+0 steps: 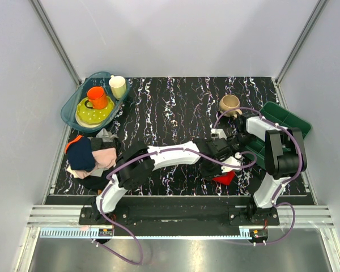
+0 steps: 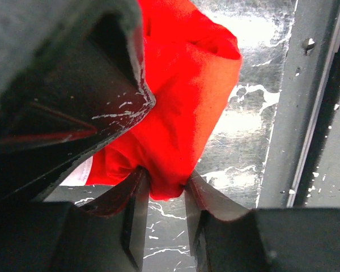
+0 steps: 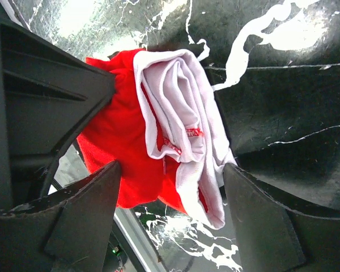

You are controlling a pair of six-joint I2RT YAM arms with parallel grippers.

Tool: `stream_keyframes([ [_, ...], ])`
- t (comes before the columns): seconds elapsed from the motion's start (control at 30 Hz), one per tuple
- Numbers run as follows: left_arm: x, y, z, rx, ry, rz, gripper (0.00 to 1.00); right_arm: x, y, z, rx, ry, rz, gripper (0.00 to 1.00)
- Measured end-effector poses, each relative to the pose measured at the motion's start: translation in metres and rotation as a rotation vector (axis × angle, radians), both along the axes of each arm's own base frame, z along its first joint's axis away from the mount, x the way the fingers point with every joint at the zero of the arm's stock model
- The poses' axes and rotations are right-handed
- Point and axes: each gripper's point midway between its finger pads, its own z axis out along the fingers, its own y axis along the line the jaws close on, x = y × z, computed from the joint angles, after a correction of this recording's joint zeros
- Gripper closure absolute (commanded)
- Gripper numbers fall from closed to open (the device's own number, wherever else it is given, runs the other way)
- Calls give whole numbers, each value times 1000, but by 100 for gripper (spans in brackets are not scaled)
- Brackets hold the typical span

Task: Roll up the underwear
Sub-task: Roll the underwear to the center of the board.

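The table is black with white marbling, set between plain pale walls. From my remote station I note the following.

At the far left corner sits a blue tray holding a green plate, an orange cup and a cream cup. A pile of clothes lies at the left edge. A tan mug stands at the far right, near a green bin.

The underwear is at the near right of the table, close to the front edge, with both arms meeting over it. It is bunched into a loose roll, red outside, with white trim folded along one side (red lettering on the trim is too small for me to read).

The left gripper is closed on the underwear: its fingers pinch a fold of red cloth between their tips.

The right gripper stands wide apart, one finger on each side of the roll. The white trim lies just beside one finger; I cannot tell whether they touch. I see no squeeze on the cloth there.
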Motion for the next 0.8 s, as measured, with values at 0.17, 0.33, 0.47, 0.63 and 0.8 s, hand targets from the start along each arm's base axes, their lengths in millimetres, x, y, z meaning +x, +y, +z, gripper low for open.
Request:
stream_keyframes([
  [0.17,-3,1,2,3,46,20,68,1,3,1,26,-12,13,19],
  [0.33,-6,1,4,8,68,35,68,1,5,1,42,-14,23,22],
  [0.47,-7,0,4,10,80,48,68,-1,6,0,52,-5,27,22],
  [0.63,-9,0,4,10,91,55,68,-3,7,0,70,6,35,18],
  [0.8,-9,-3,4,-8,92,61,69,-2,10,1,109,21,58,15],
])
